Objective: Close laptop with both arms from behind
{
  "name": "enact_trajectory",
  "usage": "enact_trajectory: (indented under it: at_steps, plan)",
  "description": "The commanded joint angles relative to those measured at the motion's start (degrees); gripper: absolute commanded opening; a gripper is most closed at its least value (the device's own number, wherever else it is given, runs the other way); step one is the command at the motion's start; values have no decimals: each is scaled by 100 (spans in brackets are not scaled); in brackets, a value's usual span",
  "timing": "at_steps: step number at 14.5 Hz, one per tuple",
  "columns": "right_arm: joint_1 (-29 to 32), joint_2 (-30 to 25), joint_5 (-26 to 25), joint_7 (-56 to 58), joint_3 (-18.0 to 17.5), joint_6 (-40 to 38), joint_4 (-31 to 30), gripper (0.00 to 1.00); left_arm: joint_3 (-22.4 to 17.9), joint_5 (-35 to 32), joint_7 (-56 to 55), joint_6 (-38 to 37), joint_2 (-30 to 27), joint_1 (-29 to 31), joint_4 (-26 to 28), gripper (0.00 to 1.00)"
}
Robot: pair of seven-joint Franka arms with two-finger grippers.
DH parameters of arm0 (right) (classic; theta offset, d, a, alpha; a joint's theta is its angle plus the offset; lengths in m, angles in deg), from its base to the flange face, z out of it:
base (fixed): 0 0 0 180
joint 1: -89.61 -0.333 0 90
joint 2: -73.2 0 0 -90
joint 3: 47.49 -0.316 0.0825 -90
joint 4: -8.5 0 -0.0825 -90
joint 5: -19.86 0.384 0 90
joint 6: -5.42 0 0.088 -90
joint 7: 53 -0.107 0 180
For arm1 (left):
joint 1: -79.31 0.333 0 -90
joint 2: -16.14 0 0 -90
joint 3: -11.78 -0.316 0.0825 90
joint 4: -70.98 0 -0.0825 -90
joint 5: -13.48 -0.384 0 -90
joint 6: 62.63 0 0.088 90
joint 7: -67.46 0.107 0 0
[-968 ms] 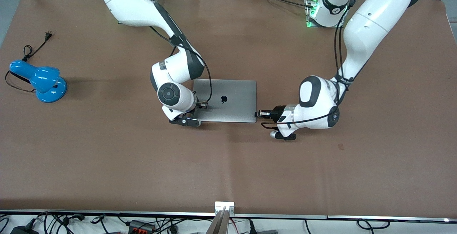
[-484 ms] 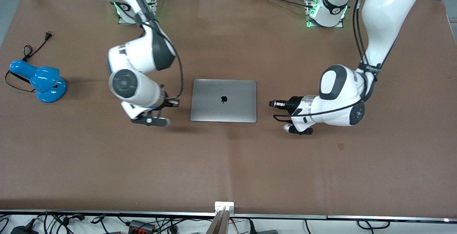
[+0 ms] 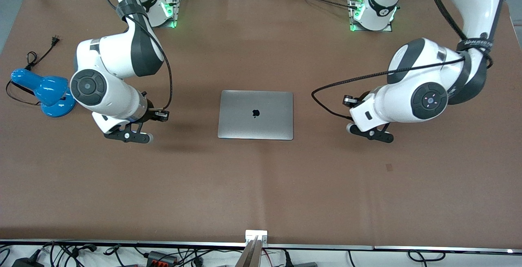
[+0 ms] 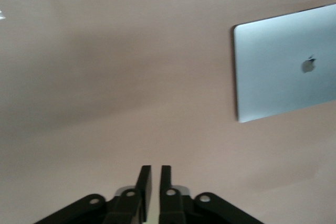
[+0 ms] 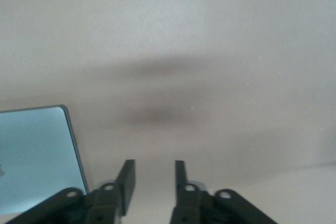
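Though partly hidden frontally, left claw (image 4: 155, 182) pinched.

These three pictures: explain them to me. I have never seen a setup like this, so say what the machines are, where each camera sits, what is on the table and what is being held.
The two white machines are robot arms, each ending in a gripper with two fingers. The wide picture comes from a high camera facing the arms. The other two come from cameras on the arms' wrists, looking down past the black fingers.

On the brown table lies a grey laptop, lid shut, logo up. A blue lamp sits at the right arm's end of the table.

Nothing is held. The right gripper hangs over bare table between lamp and laptop, fingers apart. The left gripper hangs over bare table toward the left arm's end, fingers almost together. Neither touches the laptop.
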Motion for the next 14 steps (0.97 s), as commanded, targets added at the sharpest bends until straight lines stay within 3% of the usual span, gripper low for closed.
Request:
enact_trajectory:
  at_steps: [1, 5, 10, 13, 14]
  plan:
    - [-29, -366, -72, 111, 344, -140, 160, 100, -69, -223, -84, -377, -190, -13, -230, 100]
    - [6, -358, -80, 479, 906, -1177, 1100, 100, -218, -267, -67, -1080, -761, 302, -248, 100]
    - [128, -367, 234, 1735, 1829, -1135, 1268, 100, -244, 215, 30, -1345, -1280, 734, -213, 100]
    - [592, -376, 754, 1974, 1726, -1099, 1382, 100, -988, 252, 30, -1223, -1456, 297, -178, 100]
    - [986, -393, 755, 2000, 1307, -1108, 1513, 100, -1331, 243, 30, -1153, -1579, 77, -143, 100]
